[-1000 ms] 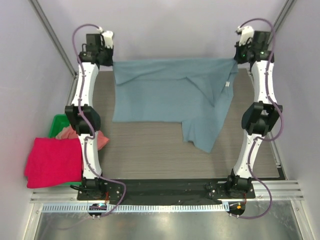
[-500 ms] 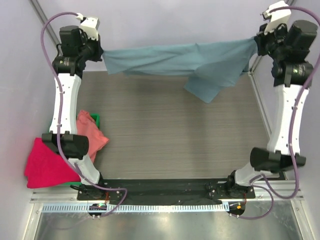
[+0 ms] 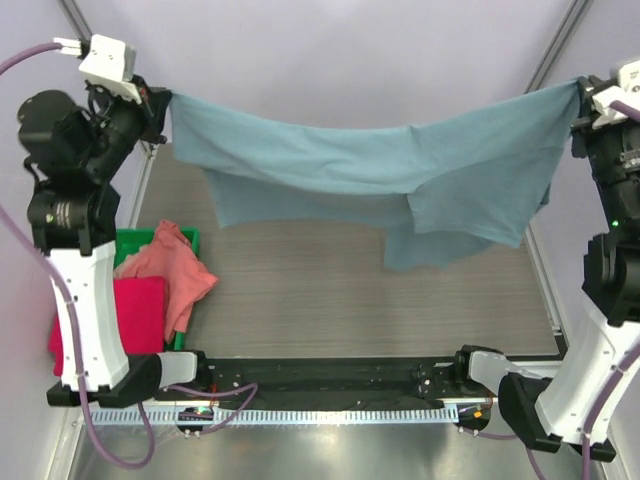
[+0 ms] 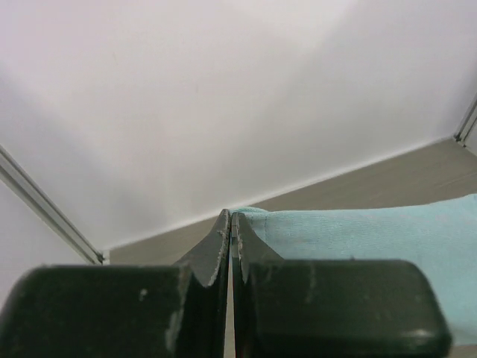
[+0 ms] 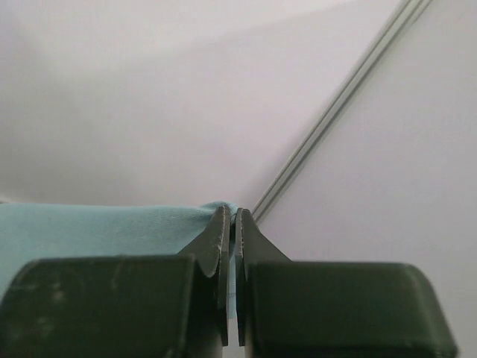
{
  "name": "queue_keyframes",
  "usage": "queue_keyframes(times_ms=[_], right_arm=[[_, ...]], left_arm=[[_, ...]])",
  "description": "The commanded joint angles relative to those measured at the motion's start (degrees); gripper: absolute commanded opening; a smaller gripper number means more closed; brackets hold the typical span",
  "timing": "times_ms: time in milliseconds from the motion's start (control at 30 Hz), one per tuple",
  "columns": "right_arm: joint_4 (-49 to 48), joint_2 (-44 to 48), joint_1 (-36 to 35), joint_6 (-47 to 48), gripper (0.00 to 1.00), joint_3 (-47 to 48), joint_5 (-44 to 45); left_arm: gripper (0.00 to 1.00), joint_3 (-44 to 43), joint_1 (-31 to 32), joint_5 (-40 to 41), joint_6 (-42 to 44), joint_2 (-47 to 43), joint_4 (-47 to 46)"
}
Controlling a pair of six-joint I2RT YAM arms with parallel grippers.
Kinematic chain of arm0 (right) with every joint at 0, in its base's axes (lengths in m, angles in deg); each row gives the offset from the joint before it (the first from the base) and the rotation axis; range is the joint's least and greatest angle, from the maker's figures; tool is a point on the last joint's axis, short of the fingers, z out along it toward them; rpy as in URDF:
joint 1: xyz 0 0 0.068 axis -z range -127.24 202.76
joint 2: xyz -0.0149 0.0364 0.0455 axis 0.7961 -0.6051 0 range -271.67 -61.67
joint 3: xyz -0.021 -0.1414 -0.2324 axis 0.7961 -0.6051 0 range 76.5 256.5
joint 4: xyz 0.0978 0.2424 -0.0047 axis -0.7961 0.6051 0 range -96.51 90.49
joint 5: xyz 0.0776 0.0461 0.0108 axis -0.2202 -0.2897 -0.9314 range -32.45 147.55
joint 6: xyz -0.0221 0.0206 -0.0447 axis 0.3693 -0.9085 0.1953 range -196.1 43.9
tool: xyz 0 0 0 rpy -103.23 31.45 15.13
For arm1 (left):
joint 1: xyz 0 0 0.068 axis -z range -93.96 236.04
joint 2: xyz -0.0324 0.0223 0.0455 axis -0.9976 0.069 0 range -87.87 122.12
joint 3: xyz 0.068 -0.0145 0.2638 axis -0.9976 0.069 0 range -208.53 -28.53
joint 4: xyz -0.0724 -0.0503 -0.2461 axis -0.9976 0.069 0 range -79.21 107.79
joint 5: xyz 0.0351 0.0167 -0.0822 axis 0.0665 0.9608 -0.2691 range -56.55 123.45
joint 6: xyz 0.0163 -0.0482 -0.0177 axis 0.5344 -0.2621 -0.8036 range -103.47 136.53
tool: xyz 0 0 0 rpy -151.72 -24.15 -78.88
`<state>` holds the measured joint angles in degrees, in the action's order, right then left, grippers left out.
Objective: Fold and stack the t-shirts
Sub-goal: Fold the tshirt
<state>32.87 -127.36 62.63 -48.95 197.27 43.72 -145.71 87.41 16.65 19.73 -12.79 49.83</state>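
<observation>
Top view: left end effector [image 3: 160, 100] is raised high at the far-left corner, jaws shut on one top corner of the blue shirt [image 3: 400, 165]. Right end effector [image 3: 583, 92] is up at the far-right corner, clamped the same way on the other top corner. The shirt hangs spread btw the two, sagging in the middle, w/ a doubled flap dropping lowest nearer the right end effector. Whether that flap touches the tabletop [image 3: 300, 290] can't be told. Well below the left end effector, near that arm's base, the salmon shirt [image 3: 175, 268] lies crumpled, draped over the edge of the bin [image 3: 133, 237] and onto the tabletop. The crimson shirt [image 3: 135, 312] lies touching it on the side away from the right end effector, partly hidden behind the left arm.

Left wrist view: left end effector [image 4: 229, 218] has its fingertips pressed together, pinching the blue shirt [image 4: 358, 235] at its edge. The cloth runs off to the right of the tips. Pale wall beyond.

Right wrist view: right end effector [image 5: 231, 214] is also closed tip to tip on the blue shirt [image 5: 89, 227], w/ the cloth running off to the left of the tips. Wall and a frame rail [image 5: 339, 101] are beyond.
</observation>
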Motion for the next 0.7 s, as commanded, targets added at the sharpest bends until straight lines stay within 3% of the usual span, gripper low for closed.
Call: queue_keyframes(times_ms=[0, 233, 467, 567, 667], right_arm=[[-2.81, -0.84, 0.24, 2.28, 0.01, 1.14, 4.07], [-8.52, -4.0, 0.24, 3.6, 0.01, -14.93, 3.63], [-15.54, -10.23, 0.33, 5.62, 0.01, -37.59, 0.38], [-19.58, -17.34, 0.24, 6.06, 0.01, -41.65, 0.55], [-22.4, -27.97, 0.33, 5.72, 0.01, -39.4, 1.6]], left_arm=[[0.0, -0.15, -0.58, -0.52, -0.39, -0.47, -3.54], [0.0, 9.15, -0.23, -3.41, 1.19, 4.44, -3.36], [0.0, 20.41, 2.76, -4.91, 2.51, 18.91, -3.63], [0.0, 21.3, 3.38, -4.47, 2.07, 25.61, -4.94], [0.0, 17.54, 3.38, -3.24, 1.72, 35.45, -6.09]])
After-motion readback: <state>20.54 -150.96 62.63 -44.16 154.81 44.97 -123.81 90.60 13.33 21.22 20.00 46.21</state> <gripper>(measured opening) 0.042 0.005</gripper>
